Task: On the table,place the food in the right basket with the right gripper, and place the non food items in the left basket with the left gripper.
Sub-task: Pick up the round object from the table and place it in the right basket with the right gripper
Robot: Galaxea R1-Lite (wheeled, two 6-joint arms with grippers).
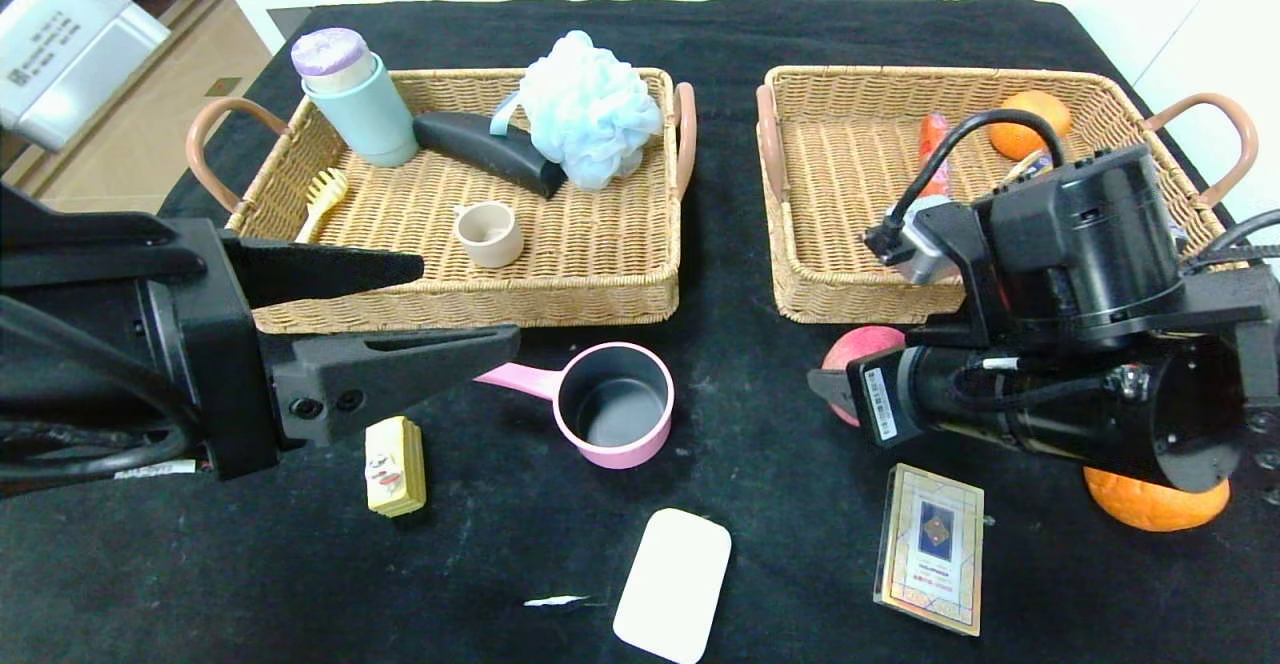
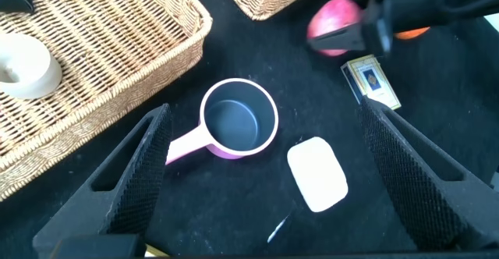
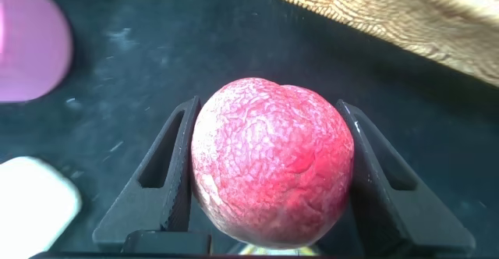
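Observation:
My right gripper (image 3: 269, 146) is shut on a red peach-like fruit (image 3: 273, 157), with both fingers against its sides. In the head view the fruit (image 1: 858, 349) sits just in front of the right basket (image 1: 800, 284). My left gripper (image 1: 465, 302) is open and empty, held above the table in front of the left basket (image 1: 600, 299). The left wrist view shows a pink saucepan (image 2: 234, 120) and a white rounded bar (image 2: 318, 173) below its wide-open jaws. The saucepan also shows in the head view (image 1: 612, 404).
On the table lie a yellow block (image 1: 395, 465), the white bar (image 1: 672, 584), a card box (image 1: 930, 546) and an orange (image 1: 1150, 506). The left basket holds a bottle (image 1: 362, 104), a loofah (image 1: 590, 109) and a cup (image 1: 489, 233). The right basket holds an orange (image 1: 1030, 124).

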